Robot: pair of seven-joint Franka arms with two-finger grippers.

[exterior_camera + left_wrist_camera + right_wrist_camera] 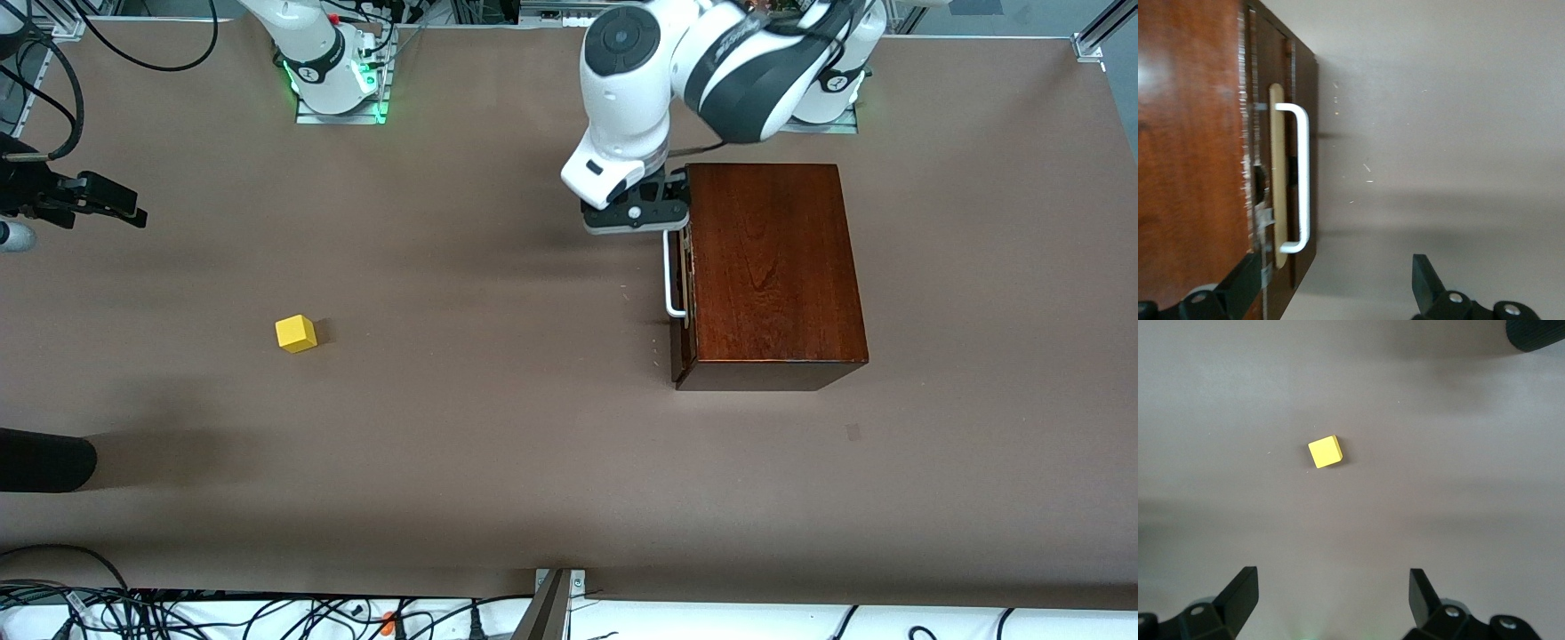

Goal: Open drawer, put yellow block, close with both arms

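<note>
Drawer (680,293) shut; left end effector (1331,287) gapes beside handle (1301,177).

Glossy reddish-brown wooden box (773,267), smooth white handle (671,276), matt brown table (462,427), smooth yellow block (295,334)

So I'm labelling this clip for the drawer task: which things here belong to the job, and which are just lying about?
Part of the job:
- drawer, shut, in the wooden box
- yellow block, on the table
- left gripper, open by the handle
- right gripper, open above the block

Lying about:
- cables along the table edge
</note>
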